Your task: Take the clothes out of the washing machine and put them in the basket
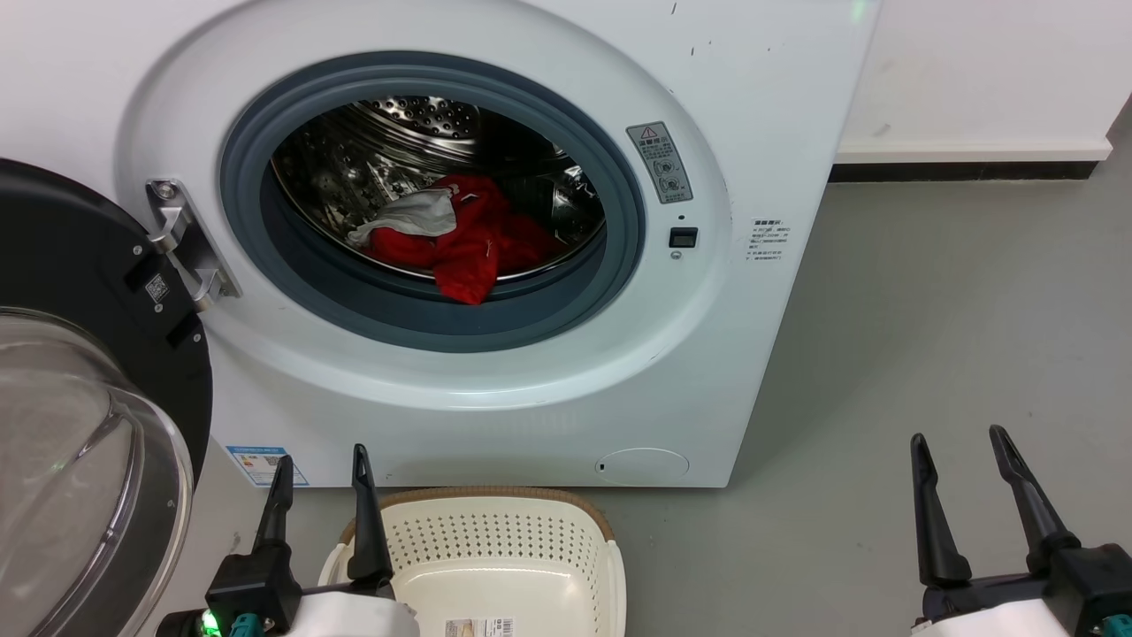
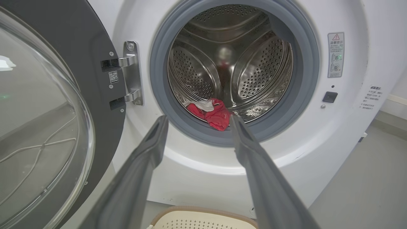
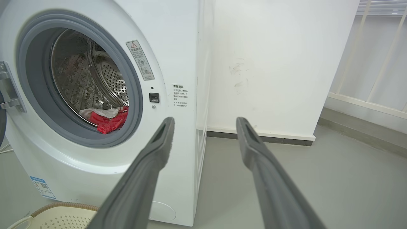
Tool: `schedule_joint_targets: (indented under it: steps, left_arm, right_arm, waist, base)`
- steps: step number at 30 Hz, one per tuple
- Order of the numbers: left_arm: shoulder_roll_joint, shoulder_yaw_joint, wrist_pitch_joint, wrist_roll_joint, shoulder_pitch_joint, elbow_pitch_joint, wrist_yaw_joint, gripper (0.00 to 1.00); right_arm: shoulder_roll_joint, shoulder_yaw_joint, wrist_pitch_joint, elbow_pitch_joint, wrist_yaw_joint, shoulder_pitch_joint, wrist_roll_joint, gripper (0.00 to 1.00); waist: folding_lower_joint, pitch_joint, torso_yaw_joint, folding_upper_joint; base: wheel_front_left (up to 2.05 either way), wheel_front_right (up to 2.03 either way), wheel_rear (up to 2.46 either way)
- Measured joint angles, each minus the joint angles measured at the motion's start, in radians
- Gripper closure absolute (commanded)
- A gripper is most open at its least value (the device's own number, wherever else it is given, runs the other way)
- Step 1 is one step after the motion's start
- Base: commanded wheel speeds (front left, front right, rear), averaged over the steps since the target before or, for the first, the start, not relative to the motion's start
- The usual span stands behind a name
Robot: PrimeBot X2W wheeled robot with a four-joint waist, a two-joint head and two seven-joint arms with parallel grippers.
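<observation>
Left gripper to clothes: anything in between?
In the left wrist view, the lower lip of the grey rubber ring lies between the left gripper and the clothes; the door is swung aside.

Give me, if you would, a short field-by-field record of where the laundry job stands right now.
clothes: red heap with a pale patch, low in the drum, one fold over the grey seal
washing machine: door swung open at the left
basket: on the floor before the machine, visible part holds no clothes
left pincer: open, holding nothing, by the basket
right pincer: open, holding nothing, over the floor
</observation>
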Motion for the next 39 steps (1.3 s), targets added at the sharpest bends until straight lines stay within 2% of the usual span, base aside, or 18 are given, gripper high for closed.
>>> schedule_joint_targets:
  steps: [26, 32, 39]
  left_arm:
    - [0.000, 0.009, -0.003, -0.003, 0.002, 0.041, -0.003, 0.00]
    - [0.000, 0.011, -0.003, 0.012, -0.092, 0.108, -0.044, 0.00]
    - [0.004, 0.055, -0.003, 0.052, -0.329, 0.242, -0.098, 0.00]
  right_arm:
    - [0.000, 0.002, -0.002, 0.012, 0.000, 0.006, 0.017, 0.00]
    - [0.000, 0.010, -0.002, 0.010, 0.000, -0.003, 0.017, 0.00]
    - [0.000, 0.021, -0.002, -0.003, 0.000, -0.061, 0.019, 0.00]
  waist:
    - [0.0000, 0.001, 0.001, 0.0000]
    - [0.0000, 0.025, -0.002, 0.0000]
    - [0.0001, 0.110, -0.015, 0.0000]
  base:
    - [0.00, 0.00, 0.00]
    - [0.00, 0.00, 0.00]
    - [0.00, 0.00, 0.00]
